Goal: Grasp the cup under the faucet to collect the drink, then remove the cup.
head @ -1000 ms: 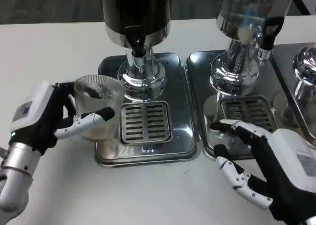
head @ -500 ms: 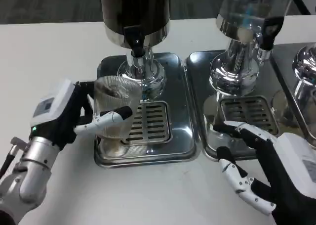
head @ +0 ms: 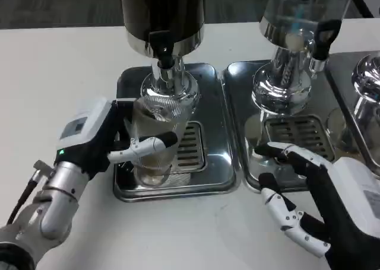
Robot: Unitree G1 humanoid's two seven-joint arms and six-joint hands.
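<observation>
Left of centre in the frame, the left hand (head: 98, 142) wraps its fingers around the middle of the cup (head: 155, 140), holding it over the drip tray (head: 215, 163) beneath the faucet (head: 164, 55). The cup looks clear, ribbed, light and rigid, probably slippery; a mid-wall grip suits it. At lower right, the right hand (head: 323, 202) rests empty, fingers spread.

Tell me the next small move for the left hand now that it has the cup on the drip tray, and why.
Probably ease the cup a little further back and right, until its mouth sits directly beneath the black faucet. The left hand holds the cup upright over the tray's grate, but its rim looks slightly forward and left of the spout. The right hand rests open by the neighbouring tray.
</observation>
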